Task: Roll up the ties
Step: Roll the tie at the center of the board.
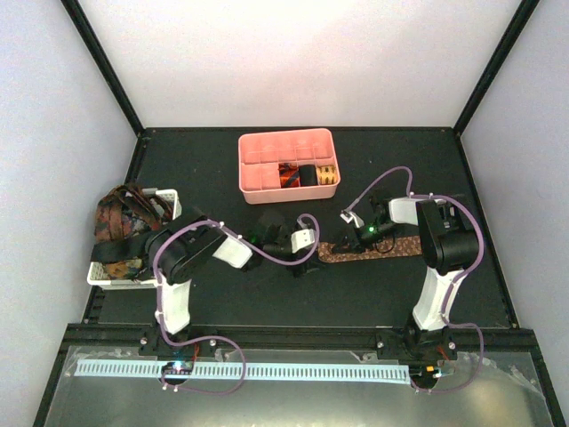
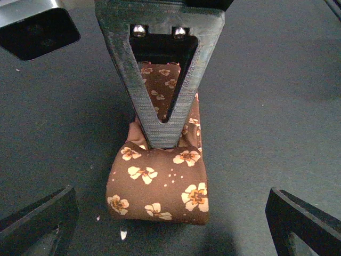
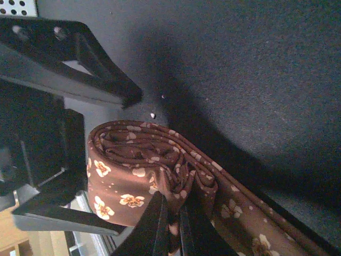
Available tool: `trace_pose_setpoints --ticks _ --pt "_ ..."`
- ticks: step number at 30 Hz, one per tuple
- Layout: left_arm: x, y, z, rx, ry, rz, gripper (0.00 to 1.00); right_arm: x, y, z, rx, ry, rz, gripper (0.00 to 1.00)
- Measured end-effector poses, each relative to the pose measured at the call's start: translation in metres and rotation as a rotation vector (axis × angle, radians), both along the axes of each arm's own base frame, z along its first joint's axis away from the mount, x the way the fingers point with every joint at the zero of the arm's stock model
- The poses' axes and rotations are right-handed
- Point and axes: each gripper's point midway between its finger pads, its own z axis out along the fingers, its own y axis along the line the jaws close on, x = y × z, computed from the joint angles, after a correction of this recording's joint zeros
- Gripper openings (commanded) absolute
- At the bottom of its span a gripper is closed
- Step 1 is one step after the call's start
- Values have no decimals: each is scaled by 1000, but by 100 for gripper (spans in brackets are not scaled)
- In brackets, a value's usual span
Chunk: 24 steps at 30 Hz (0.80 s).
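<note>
At 9 o'clock on the black table (image 1: 203, 165), right at its left edge: a white slotted plastic basket (image 1: 167, 197), heaped above the rim with tangled dark patterned neckties (image 1: 120, 221). Tight going there, with the left arm's elbow just beside the basket on its 3 o'clock side.

Next, near the table's middle, the left gripper (image 2: 170, 197): released, fingers (image 2: 40, 218) spread wide and low on either side of the roll, apart from it, bare surface showing in both gaps.

At 12 o'clock, near the far edge but short of it: a pink compartmented rectangular plastic tray (image 1: 284, 142). In its near row, toward 3 o'clock, three rolled neckties (image 1: 308, 174) side by side: red-orange, black, gold.

Just past centre toward 3 o'clock: the brown flower-printed fabric necktie (image 2: 157, 186), one end wound into a squat roll lying on the table and facing the left gripper, the rest flat and running off toward 3 o'clock beneath the right arm.

Right gripper (image 3: 173, 208): clenched on the brown flower-printed fabric necktie, pinching a fold of cloth directly behind the roll.

Open black surface from 1 to 2 o'clock, between tray and right edge. Another broad bare strip along the near edge, from 5 to 7 o'clock, between the two arm bases.
</note>
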Motion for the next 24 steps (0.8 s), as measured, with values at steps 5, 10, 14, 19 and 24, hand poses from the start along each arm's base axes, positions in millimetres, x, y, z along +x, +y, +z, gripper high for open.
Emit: trace_pose_setpoints --ticks 5,10,14,19,24 --pt "-3 -10 -17 4 -14 -13 87 0 0 0 4 12 -7 2" --pt "9 -20 -19 -7 -31 -4 72 0 0 0 4 13 -8 2" --pt "15 -23 -19 -2 -33 13 67 0 0 0 9 12 -10 3" --pt "15 -25 -19 8 -36 20 51 0 0 0 16 13 -13 10" --pt "17 -24 -19 57 -26 44 39 2 1 3 27 3 -11 27"
